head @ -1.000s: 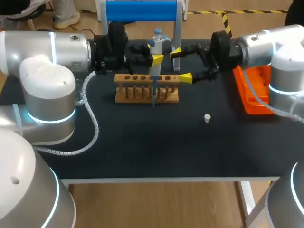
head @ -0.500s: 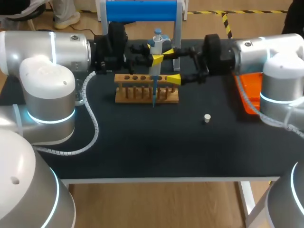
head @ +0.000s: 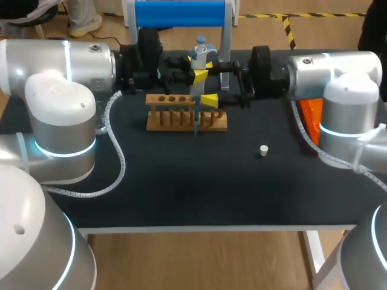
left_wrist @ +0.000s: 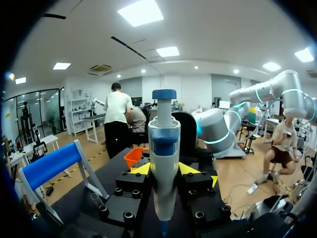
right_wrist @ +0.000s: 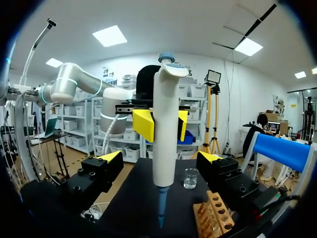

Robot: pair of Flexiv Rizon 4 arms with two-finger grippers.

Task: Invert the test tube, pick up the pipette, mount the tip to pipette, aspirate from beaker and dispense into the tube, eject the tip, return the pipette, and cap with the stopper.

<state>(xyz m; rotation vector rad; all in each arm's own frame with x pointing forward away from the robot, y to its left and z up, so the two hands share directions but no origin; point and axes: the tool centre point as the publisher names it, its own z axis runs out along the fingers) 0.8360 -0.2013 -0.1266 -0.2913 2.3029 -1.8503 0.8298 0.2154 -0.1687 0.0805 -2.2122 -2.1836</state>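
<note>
Two likely ways of going wrong from here: closing the right gripper (head: 210, 81), spread wide either side of the pipette (head: 197, 87), unevenly and knocking it askew; or loosening the left gripper (head: 198, 67), pinching the pipette upright above the wooden rack (head: 187, 119), and dropping the blue tip (head: 196, 124) onto it. Seeing the beaker (right_wrist: 190, 178) beyond, contents not showing; finding no sure test tube in the rack's holes; noting the stopper (head: 263, 150) lying apart on the table (head: 181, 181).
</note>
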